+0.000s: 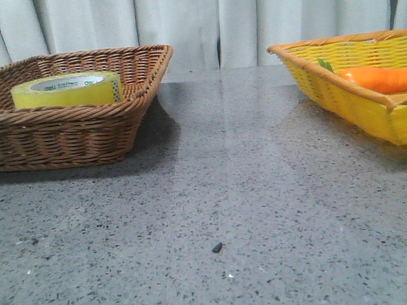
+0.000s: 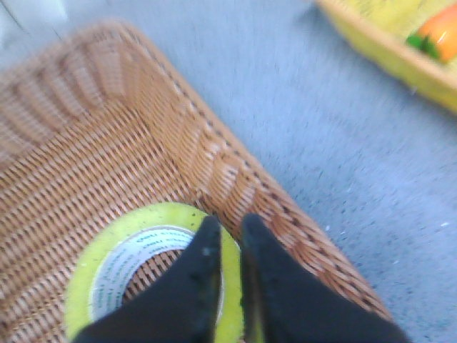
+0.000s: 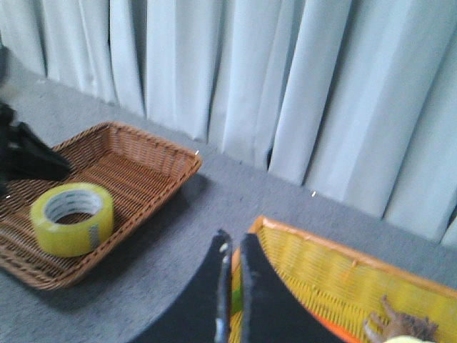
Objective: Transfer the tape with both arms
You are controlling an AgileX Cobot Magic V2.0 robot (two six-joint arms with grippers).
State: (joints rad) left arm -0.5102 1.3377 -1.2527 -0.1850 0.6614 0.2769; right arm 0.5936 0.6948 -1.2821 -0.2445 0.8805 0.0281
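The tape [image 1: 65, 90], a wide yellow roll with a white core printed in green, lies flat in the brown wicker basket [image 1: 64, 133] at the left. In the left wrist view my left gripper [image 2: 228, 221] hangs over the roll's near rim [image 2: 82, 275] by the basket wall, fingers nearly together and empty. The right wrist view shows the roll [image 3: 71, 218] lying free, with the left gripper [image 3: 32, 161] dark above it. My right gripper [image 3: 233, 239] is shut and empty over the yellow basket's corner. Neither gripper shows in the front view.
A yellow woven basket [image 1: 345, 92] at the right holds an orange carrot-like object [image 1: 385, 79] and a brownish thing [image 3: 396, 325]. Grey speckled table [image 1: 220, 193] lies between the baskets, with a small dark speck [image 1: 217, 248]. A white curtain [image 1: 195, 21] hangs behind.
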